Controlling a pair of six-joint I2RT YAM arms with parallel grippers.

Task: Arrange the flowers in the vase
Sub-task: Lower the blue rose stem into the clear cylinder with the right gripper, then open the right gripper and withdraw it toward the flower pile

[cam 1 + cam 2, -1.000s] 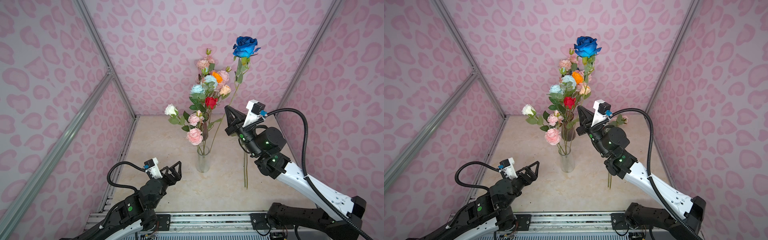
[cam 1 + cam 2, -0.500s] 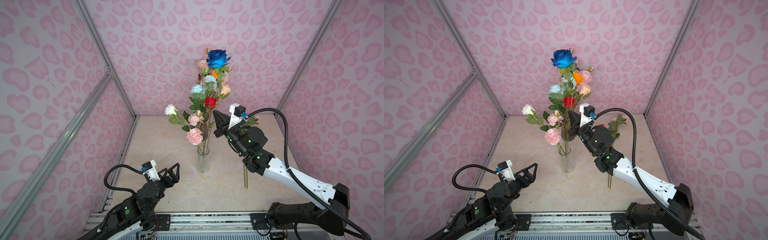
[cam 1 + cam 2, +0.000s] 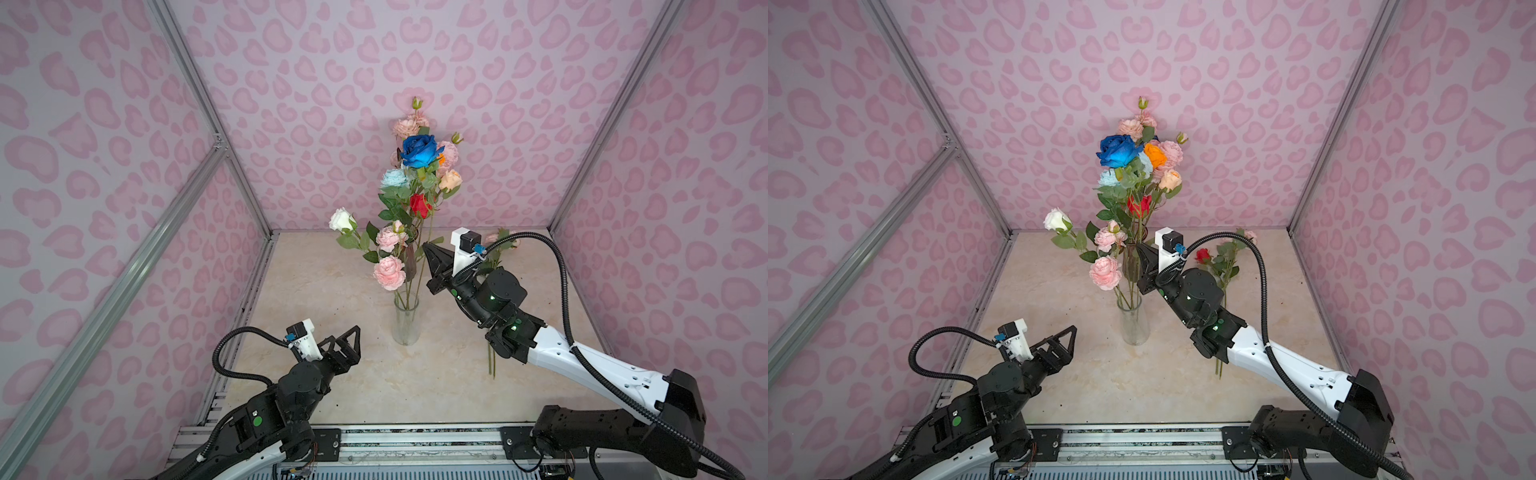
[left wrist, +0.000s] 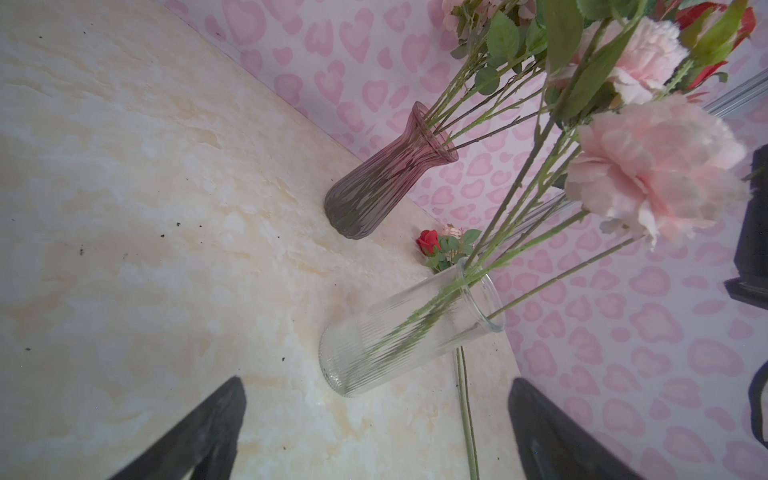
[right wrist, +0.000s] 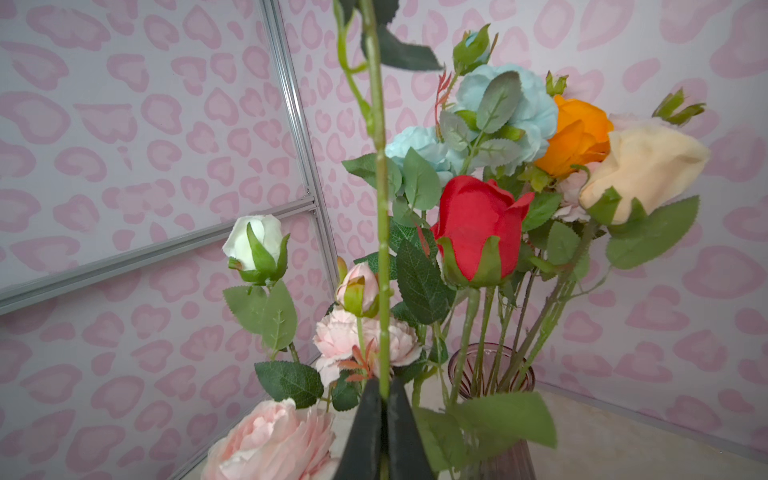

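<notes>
A clear ribbed vase [image 3: 406,320] [image 3: 1133,322] stands mid-table holding pink and white flowers [image 3: 389,272]. Behind it a purple vase [image 4: 386,183] [image 5: 490,374] holds light blue, orange, red and peach blooms. My right gripper [image 3: 430,253] [image 3: 1142,253] [image 5: 384,388] is shut on the green stem [image 5: 380,208] of a dark blue rose [image 3: 419,150] [image 3: 1119,150], just above the clear vase's mouth; the stem's lower end runs down to that mouth. My left gripper [image 3: 351,336] [image 3: 1069,334] [image 4: 376,382] hangs open and empty, low and left of the clear vase [image 4: 411,332].
More flowers lie on the table to the right, under my right arm: a red rose [image 3: 1203,255] [image 4: 428,241] and long stems [image 3: 492,365]. Pink patterned walls with metal frame bars [image 3: 216,141] close in the left, back and right sides.
My right gripper has carried the dark blue rose left and downward, from high on the right into the bunch above the clear vase. The left arm has barely moved.
</notes>
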